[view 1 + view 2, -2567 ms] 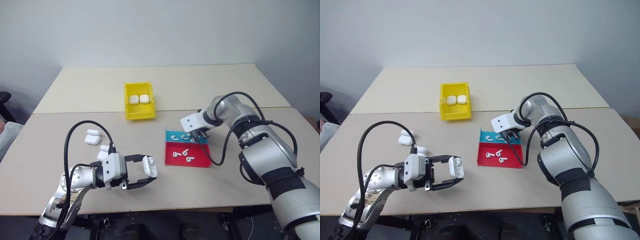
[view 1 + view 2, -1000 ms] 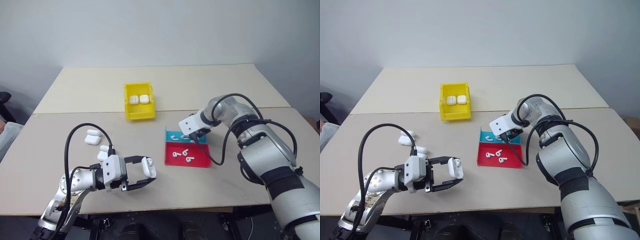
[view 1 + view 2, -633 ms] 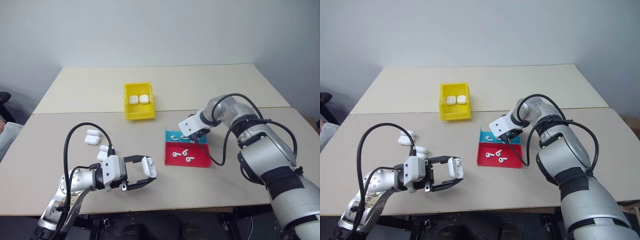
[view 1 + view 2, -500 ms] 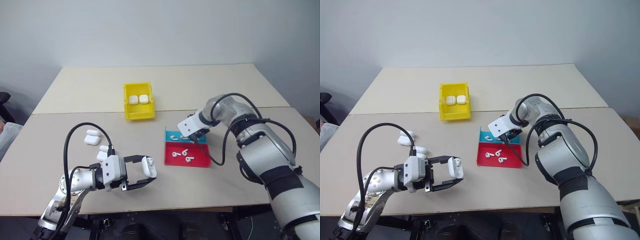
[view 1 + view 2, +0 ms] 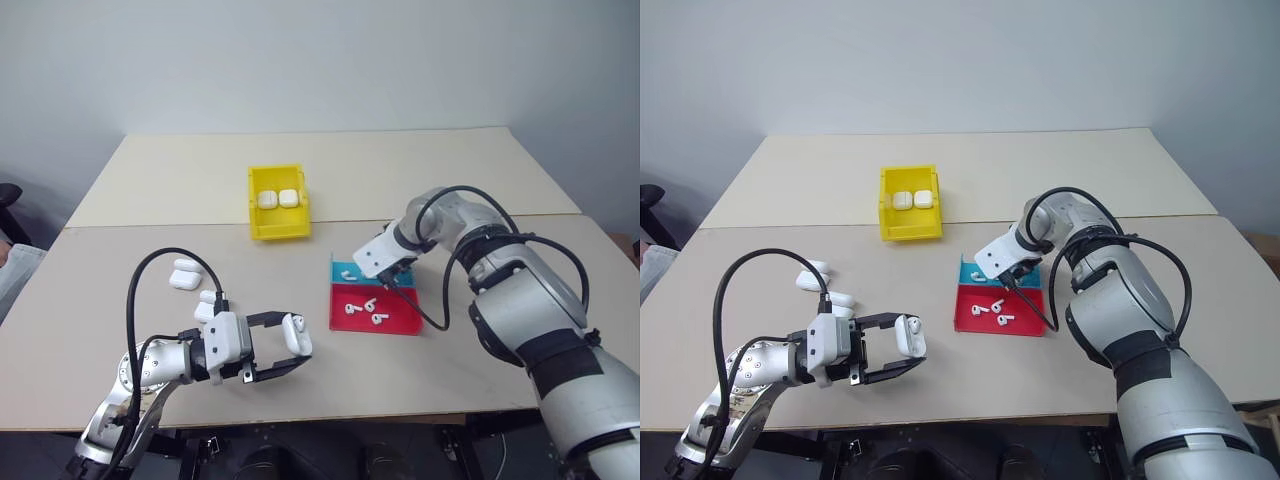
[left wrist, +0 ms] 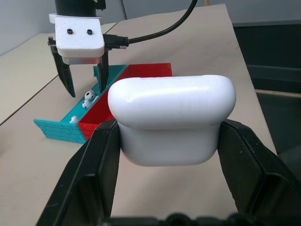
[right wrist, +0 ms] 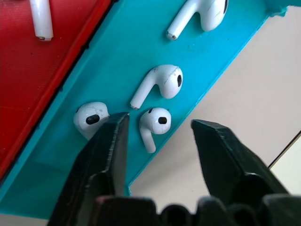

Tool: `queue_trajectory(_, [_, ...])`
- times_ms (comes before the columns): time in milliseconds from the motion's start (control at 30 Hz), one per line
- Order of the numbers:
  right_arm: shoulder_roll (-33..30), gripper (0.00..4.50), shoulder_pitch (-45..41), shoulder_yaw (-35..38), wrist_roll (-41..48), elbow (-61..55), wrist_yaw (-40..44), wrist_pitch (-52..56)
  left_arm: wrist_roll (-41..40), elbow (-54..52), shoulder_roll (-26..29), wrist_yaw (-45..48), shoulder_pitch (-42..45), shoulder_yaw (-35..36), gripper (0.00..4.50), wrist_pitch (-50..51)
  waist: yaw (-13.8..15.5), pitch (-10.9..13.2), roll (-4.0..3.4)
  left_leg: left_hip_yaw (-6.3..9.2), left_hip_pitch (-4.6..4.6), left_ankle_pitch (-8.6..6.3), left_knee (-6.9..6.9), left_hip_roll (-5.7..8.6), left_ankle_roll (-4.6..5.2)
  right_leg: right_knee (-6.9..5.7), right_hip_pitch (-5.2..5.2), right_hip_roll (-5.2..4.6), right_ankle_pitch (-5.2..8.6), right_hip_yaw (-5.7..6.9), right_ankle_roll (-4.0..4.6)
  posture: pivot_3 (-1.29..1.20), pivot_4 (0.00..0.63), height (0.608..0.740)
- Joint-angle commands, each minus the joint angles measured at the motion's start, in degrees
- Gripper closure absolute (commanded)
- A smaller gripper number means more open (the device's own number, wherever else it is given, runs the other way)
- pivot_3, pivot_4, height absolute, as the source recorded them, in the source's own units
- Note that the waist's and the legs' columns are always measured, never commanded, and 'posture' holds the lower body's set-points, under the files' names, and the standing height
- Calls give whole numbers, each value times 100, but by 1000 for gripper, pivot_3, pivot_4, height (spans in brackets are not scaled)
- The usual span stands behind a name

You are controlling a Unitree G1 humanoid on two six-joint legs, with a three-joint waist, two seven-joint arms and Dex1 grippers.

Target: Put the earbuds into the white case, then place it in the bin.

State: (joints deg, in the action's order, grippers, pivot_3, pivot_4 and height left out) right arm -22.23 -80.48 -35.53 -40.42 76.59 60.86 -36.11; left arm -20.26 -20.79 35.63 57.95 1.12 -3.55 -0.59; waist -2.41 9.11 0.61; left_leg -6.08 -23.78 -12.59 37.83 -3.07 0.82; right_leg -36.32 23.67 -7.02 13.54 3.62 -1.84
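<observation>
**Entry: right tool poised over earbud in cyan tray section**

My right tool (image 7: 157, 141) hung spread over the cyan half of the tray (image 5: 345, 271), its two fingers straddling one earbud (image 7: 153, 122). My left tool (image 5: 290, 345) pinched the white case (image 5: 297, 334) open-lidded at 7 o'clock above the table (image 5: 480, 180). The bin (image 5: 277, 226) sat at 12 o'clock from that case.

Handling advice, as I judged it: lower straight, close gently across the bulb, avoid nudging the neighbour beside my finger.

Count:
- Earbuds, cyan section: four in my right wrist view.
- Earbuds, red section: about three.
- Cases in bin: two.
- Cases loose on table: two, at 9 o'clock.
- Case held: one.
</observation>
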Motion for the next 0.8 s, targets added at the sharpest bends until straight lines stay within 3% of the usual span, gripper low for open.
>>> queue_trajectory(33, [-22,1796,-101,-10,-7,6,19,-126,4,-258,42,-42,-41,50,1708,-88,0,0,0,0,0,0,0,0,0,0,0,0,0,0,0,0,150,740])
queue_trajectory(133, [-35,1796,-97,-26,-26,9,34,-140,7,-246,36,-49,-37,49,1708,-96,0,0,0,0,0,0,0,0,0,0,0,0,0,0,0,0,150,740])
queue_trajectory(300, [-39,3053,-88,-4,-14,14,33,-184,-1,-226,31,-47,-15,51,1708,-102,0,0,0,0,0,0,0,0,0,0,0,0,0,0,0,0,150,740])
queue_trajectory(700, [-31,3053,-71,-1,-47,26,40,-191,-1,-226,39,-52,-6,56,1708,-89,0,0,0,0,-1,0,-1,0,0,0,1,0,0,0,0,0,150,740])
queue_trajectory(800, [-32,3613,-59,16,-39,21,1,-183,1,-229,43,-55,-14,62,1708,-91,0,0,0,0,-1,0,-1,0,0,0,1,0,0,0,0,0,150,740])
